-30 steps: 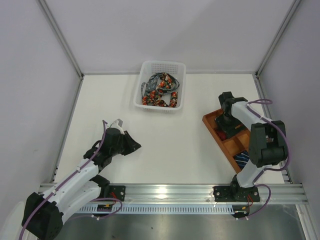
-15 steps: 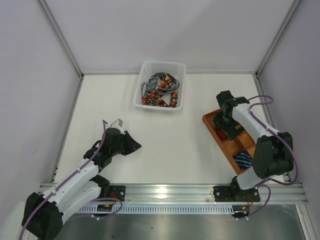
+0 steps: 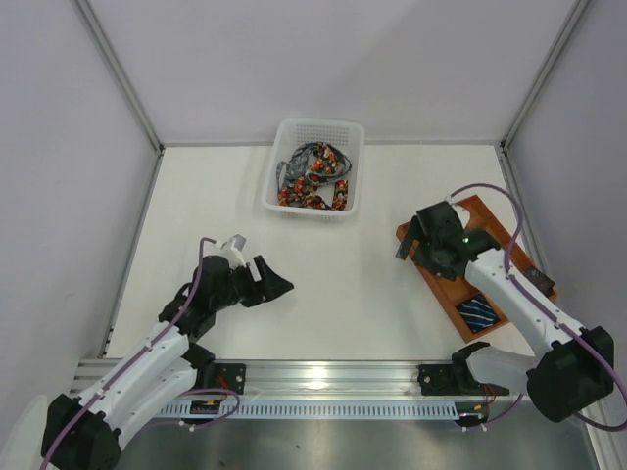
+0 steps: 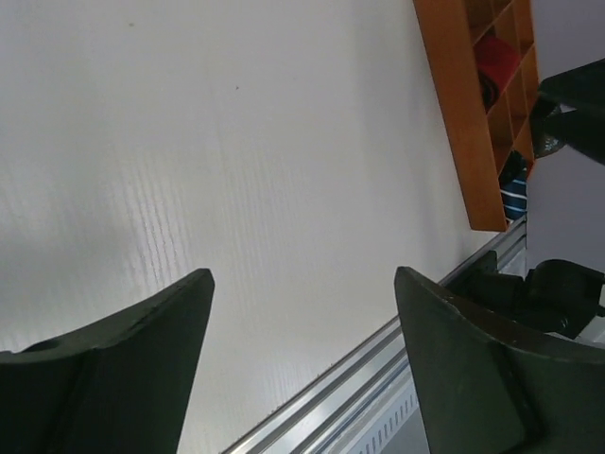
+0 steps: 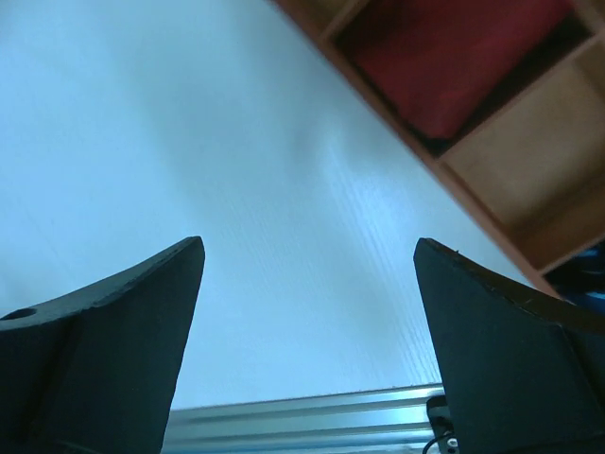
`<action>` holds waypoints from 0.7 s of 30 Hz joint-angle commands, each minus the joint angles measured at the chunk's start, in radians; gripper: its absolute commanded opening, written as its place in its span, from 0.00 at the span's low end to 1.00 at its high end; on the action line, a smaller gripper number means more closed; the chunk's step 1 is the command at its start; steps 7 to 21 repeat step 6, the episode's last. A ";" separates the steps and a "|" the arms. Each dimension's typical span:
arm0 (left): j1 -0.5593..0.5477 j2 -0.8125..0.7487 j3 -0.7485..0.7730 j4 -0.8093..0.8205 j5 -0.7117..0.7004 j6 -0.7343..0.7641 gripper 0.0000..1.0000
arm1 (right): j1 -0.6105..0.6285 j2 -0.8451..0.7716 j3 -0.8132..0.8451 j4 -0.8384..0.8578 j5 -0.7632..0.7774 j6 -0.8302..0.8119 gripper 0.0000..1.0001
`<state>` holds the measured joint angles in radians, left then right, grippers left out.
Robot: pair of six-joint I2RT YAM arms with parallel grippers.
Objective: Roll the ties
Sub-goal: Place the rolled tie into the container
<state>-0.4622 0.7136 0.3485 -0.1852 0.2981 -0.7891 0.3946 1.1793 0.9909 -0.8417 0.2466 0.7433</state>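
Left fingers [image 3: 276, 287] are spread wide, nothing held, over the counter [image 3: 343, 284] toward its front-left corner. Right fingers [image 3: 413, 235] are likewise wide and empty, by the far end of the tray [image 3: 438, 284]. Loose ties [image 3: 313, 181] are heaped in the basket [image 3: 318, 124] at the back edge. One tie end should be drawn out singly; tangling is the likely snag. Red tie [image 5: 444, 47] and striped tie [image 3: 480, 311] sit in tray compartments.

Red tie [image 5: 452, 59] — cut off, blurred.
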 commanded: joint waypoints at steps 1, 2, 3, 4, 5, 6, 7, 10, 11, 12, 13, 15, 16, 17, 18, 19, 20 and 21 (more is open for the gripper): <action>0.007 -0.064 -0.026 0.041 0.062 -0.028 0.86 | 0.085 -0.070 -0.124 0.157 -0.075 -0.059 1.00; 0.007 -0.077 -0.031 0.035 0.065 -0.032 0.87 | 0.093 -0.108 -0.148 0.182 -0.095 -0.056 1.00; 0.007 -0.089 -0.035 0.030 0.064 -0.039 0.90 | 0.099 -0.131 -0.173 0.235 -0.122 -0.055 1.00; 0.007 -0.101 -0.043 0.024 0.064 -0.045 0.91 | 0.102 -0.145 -0.210 0.248 -0.127 -0.052 1.00; 0.007 -0.124 -0.048 0.029 0.075 -0.050 0.91 | 0.102 -0.159 -0.221 0.271 -0.124 -0.053 1.00; 0.007 -0.138 -0.054 0.036 0.081 -0.065 0.94 | 0.104 -0.185 -0.233 0.294 -0.150 -0.073 1.00; 0.007 -0.138 -0.054 0.036 0.081 -0.065 0.94 | 0.104 -0.185 -0.233 0.294 -0.150 -0.073 1.00; 0.007 -0.138 -0.054 0.036 0.081 -0.065 0.94 | 0.104 -0.185 -0.233 0.294 -0.150 -0.073 1.00; 0.007 -0.138 -0.054 0.036 0.081 -0.065 0.94 | 0.104 -0.185 -0.233 0.294 -0.150 -0.073 1.00; 0.007 -0.138 -0.054 0.036 0.081 -0.065 0.94 | 0.104 -0.185 -0.233 0.294 -0.150 -0.073 1.00; 0.007 -0.138 -0.054 0.036 0.081 -0.065 0.94 | 0.104 -0.185 -0.233 0.294 -0.150 -0.073 1.00; 0.007 -0.138 -0.054 0.036 0.081 -0.065 0.94 | 0.104 -0.185 -0.233 0.294 -0.150 -0.073 1.00; 0.007 -0.138 -0.054 0.036 0.081 -0.065 0.94 | 0.104 -0.185 -0.233 0.294 -0.150 -0.073 1.00; 0.007 -0.138 -0.054 0.036 0.081 -0.065 0.94 | 0.104 -0.185 -0.233 0.294 -0.150 -0.073 1.00; 0.007 -0.138 -0.054 0.036 0.081 -0.065 0.94 | 0.104 -0.185 -0.233 0.294 -0.150 -0.073 1.00; 0.007 -0.138 -0.054 0.036 0.081 -0.065 0.94 | 0.104 -0.185 -0.233 0.294 -0.150 -0.073 1.00; 0.007 -0.138 -0.054 0.036 0.081 -0.065 0.94 | 0.104 -0.185 -0.233 0.294 -0.150 -0.073 1.00; 0.007 -0.138 -0.054 0.036 0.081 -0.065 0.94 | 0.104 -0.185 -0.233 0.294 -0.150 -0.073 1.00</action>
